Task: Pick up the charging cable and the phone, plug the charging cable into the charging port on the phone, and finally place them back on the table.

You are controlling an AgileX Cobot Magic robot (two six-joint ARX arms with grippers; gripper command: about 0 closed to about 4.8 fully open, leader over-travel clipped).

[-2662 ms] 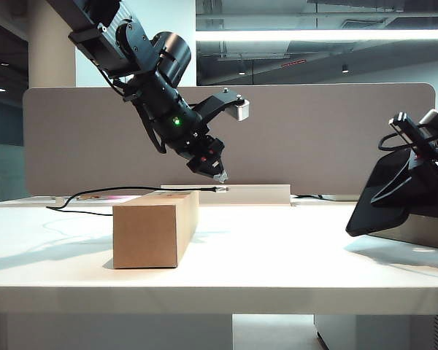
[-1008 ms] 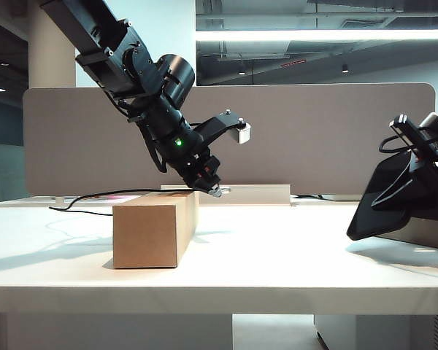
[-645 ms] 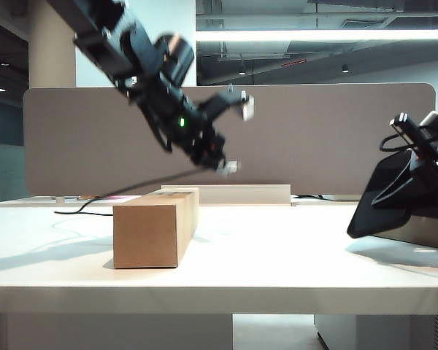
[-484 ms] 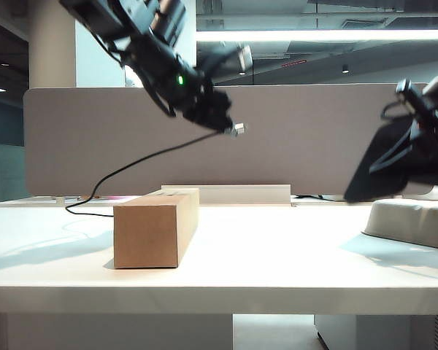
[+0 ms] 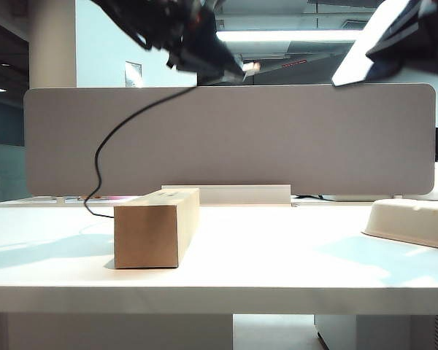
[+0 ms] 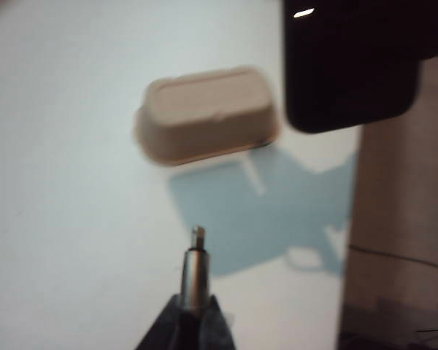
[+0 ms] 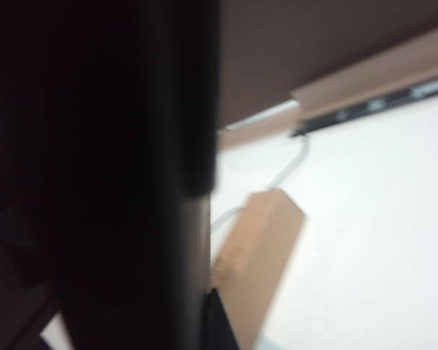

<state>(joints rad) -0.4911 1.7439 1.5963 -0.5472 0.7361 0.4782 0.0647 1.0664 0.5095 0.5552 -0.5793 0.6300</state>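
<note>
Both arms have risen since a second ago: the left gripper (image 5: 230,69) was lower, in front of the partition, now it's at 11 o'clock in the exterior view, above the partition's top edge. The phone went from low at 3 o'clock up to the 1 o'clock corner.

Long thin black charging cable (image 5: 120,131): silvery plug tip (image 6: 198,235) pinched in the left gripper (image 6: 193,310), jaws narrow and clamped on the plug barrel. Cord hangs in a curve from the gripper down to the table behind the box, at about 9 o'clock.

Flat black glossy phone (image 5: 394,40): airborne, tilted, well clear of the table. It fills the left half of the right wrist view (image 7: 109,175) as a dark blur. Right gripper (image 5: 423,33) appears to be clamped on the phone; the fingers themselves are hard to make out in the blur. In the left wrist view the phone (image 6: 350,62) sits beyond the plug, not touching it.

Wide white table (image 5: 277,255): plain brown cardboard box (image 5: 157,227) at 8 o'clock, cream shallow tray (image 5: 412,222) at 4 o'clock, well apart. Grey partition panel (image 5: 277,138) runs behind both.
</note>
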